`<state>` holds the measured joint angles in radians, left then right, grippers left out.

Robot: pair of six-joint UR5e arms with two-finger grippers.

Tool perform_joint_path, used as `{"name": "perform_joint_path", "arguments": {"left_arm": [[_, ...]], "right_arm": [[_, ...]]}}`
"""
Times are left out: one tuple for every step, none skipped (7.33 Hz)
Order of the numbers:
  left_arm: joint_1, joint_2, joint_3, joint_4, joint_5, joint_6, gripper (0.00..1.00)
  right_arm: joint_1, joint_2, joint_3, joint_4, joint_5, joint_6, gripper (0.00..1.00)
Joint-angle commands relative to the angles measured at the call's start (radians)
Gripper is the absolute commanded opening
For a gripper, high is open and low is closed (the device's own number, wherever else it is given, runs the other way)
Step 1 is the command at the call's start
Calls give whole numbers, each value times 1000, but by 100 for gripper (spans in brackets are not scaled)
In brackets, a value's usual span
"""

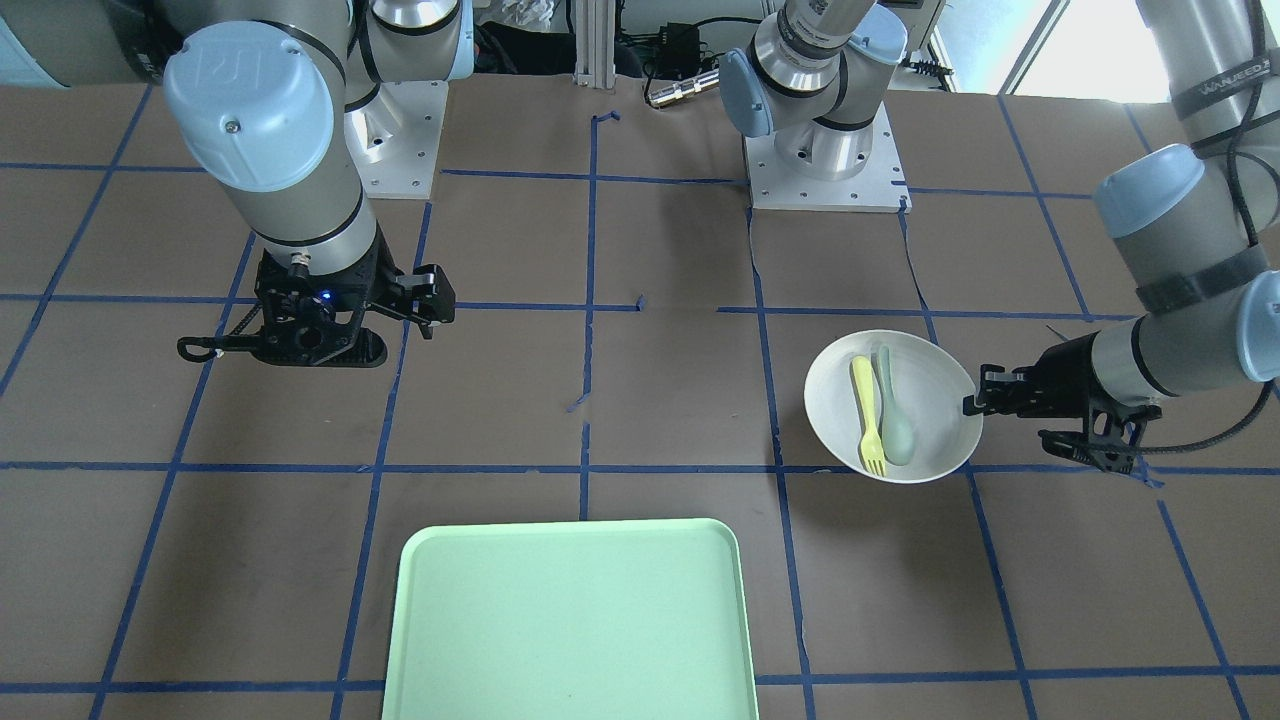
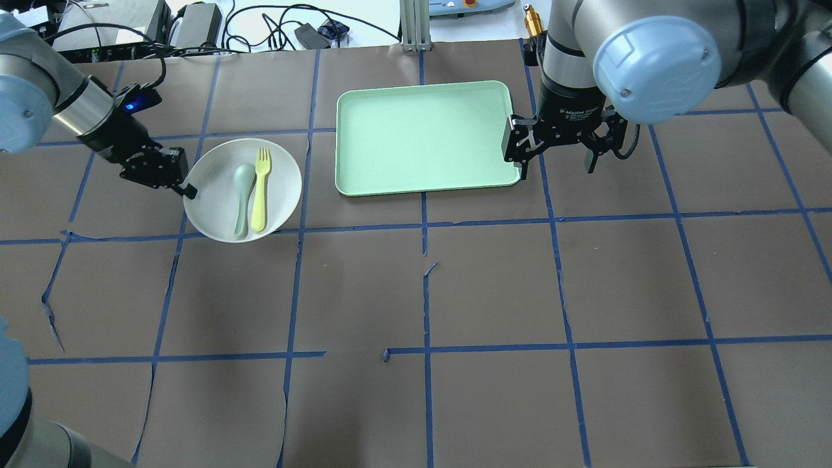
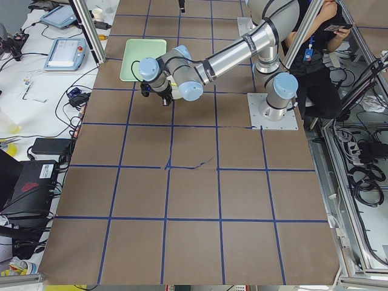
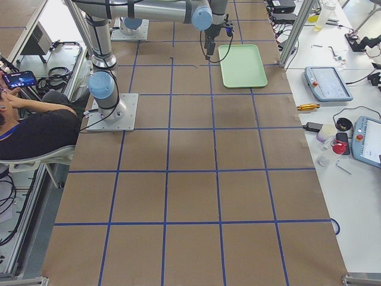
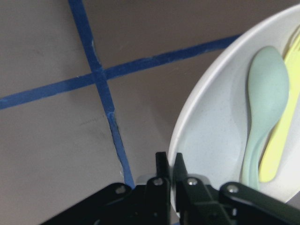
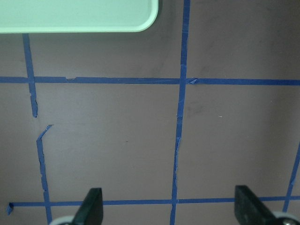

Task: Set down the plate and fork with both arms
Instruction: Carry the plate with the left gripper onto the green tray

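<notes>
The off-white plate sits at the table's left side in the overhead view, on the right in the front view. The pale yellow fork lies in it beside a grey-green spoon. My left gripper is shut on the plate's left rim; the left wrist view shows the rim pinched between the jaws of this gripper. The plate is lifted. My right gripper is open and empty, pointing down beside the tray's right edge.
A mint-green rectangular tray lies at the far middle of the table, between the plate and my right gripper. The brown table has a grid of blue tape. Cables and devices lie beyond the far edge.
</notes>
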<state>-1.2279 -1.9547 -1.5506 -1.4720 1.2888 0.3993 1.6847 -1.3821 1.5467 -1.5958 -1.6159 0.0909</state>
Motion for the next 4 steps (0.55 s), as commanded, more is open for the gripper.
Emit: {"name": "perform_joint_path", "arguments": {"left_arm": [[-166, -135, 183, 30, -60, -250, 0], [-218, -214, 269, 67, -113, -292, 0], [-266, -287, 337, 97, -123, -337, 0], [-313, -358, 396, 119, -124, -368, 0]], "right_arm": [[-3, 0, 1, 0, 1, -2, 100], [-5, 0, 0, -6, 10, 3, 100], [-5, 0, 1, -13, 11, 4, 100], [-5, 0, 1, -13, 13, 3, 100]]}}
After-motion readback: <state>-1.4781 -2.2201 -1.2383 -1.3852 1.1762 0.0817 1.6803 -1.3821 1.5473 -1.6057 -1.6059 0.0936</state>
